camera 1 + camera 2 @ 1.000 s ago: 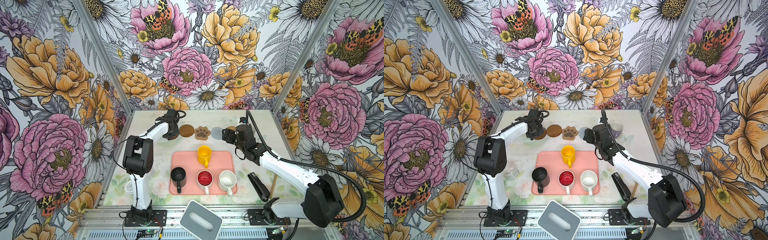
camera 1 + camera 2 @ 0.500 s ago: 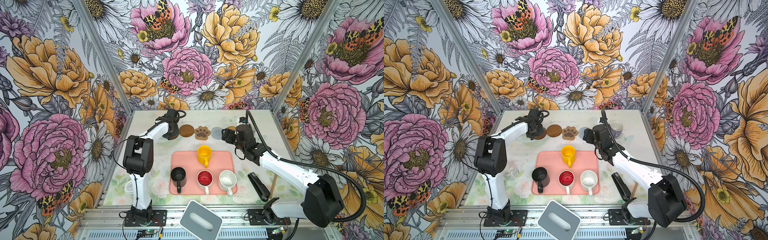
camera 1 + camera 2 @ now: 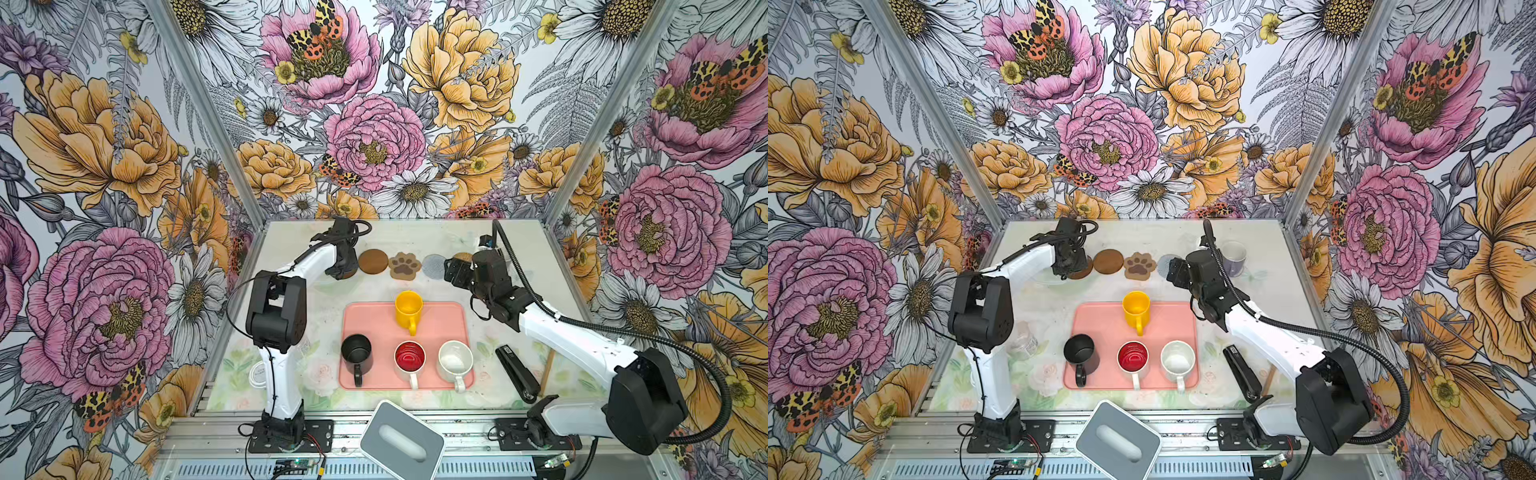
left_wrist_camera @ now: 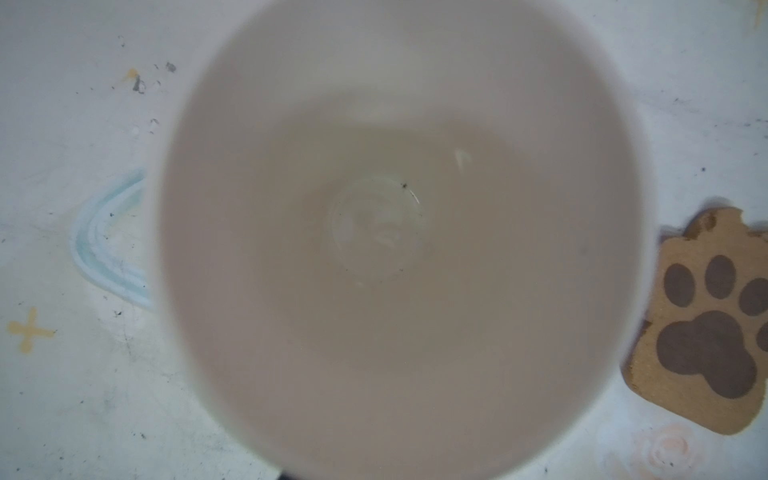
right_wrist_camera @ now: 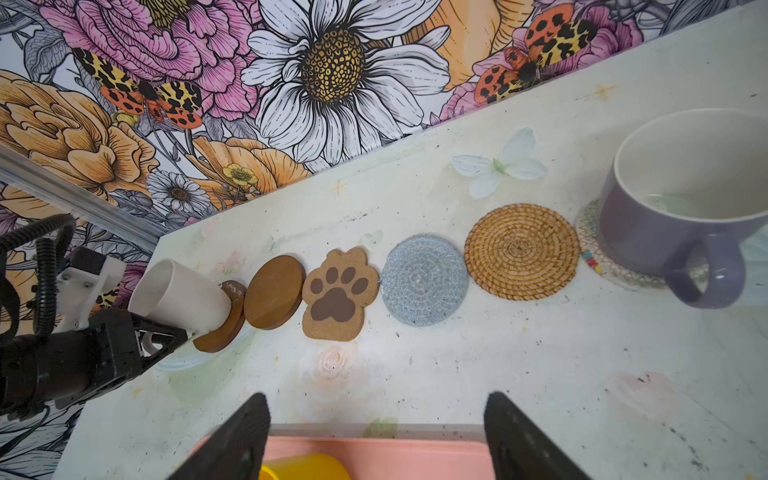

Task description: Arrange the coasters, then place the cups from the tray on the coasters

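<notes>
Cream mug (image 5: pixel 178 295) is at the left end of the coaster row. Its base is on the end brown disc (image 5: pixel 220 330) and it leans rather than standing upright. That disc looks askew too, seemingly lapping a clear round mat (image 5: pixel 183 361). Left gripper (image 5: pixel 166 334) is tight against the mug, low on its handle side. Can't tell if the jaws are clamped or let go, since the contact is hidden. Mug reads as glazed ceramic: stiff, fairly heavy, slick, likely to chip if it tips over. Best hold is probably across the handle or pinching the rim wall. The disc under it is loose and will likely skate if shoved sideways. Second brown disc (image 5: pixel 274 291), paw mat (image 5: pixel 338 295), grey woven mat (image 5: pixel 424 280) and rattan mat (image 5: pixel 521 251) are all bare. Lavender mug (image 5: pixel 665 224) sits on a pale mat (image 5: pixel 592 253) at the right end. Right gripper (image 5: pixel 376 399) hangs empty with jaws spread wide over the back edge of the pink tray (image 5: pixel 415 457), with the yellow mug (image 5: pixel 303 467) just below. Black mug (image 3: pixel 356 348), red-lined mug (image 3: pixel 410 357) and speckled mug (image 3: pixel 455 358) are on the tray.
</notes>
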Available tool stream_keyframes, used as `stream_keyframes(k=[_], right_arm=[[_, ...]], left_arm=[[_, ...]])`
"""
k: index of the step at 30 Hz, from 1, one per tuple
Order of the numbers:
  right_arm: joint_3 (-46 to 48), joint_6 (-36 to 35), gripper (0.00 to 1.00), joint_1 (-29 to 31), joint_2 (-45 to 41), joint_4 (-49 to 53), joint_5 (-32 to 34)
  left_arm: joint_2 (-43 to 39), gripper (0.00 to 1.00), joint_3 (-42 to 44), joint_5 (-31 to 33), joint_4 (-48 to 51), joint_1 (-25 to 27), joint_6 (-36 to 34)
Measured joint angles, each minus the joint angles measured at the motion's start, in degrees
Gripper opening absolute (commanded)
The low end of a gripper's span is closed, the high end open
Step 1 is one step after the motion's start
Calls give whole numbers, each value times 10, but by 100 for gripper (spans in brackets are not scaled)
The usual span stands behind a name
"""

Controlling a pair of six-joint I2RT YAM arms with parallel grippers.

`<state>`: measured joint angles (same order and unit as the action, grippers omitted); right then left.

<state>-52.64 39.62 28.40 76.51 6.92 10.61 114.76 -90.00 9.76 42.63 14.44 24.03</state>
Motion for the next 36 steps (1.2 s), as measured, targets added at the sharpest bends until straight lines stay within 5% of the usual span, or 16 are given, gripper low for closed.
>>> stream_keyframes(k=[16, 36], right_arm=[[9, 0, 83, 0, -6, -3, -4], [-22, 0, 82, 30, 16, -2, -19]], left_arm=[[-27, 47, 15, 1, 2, 5, 7], [-375, 67, 171, 84, -17, 53, 17]])
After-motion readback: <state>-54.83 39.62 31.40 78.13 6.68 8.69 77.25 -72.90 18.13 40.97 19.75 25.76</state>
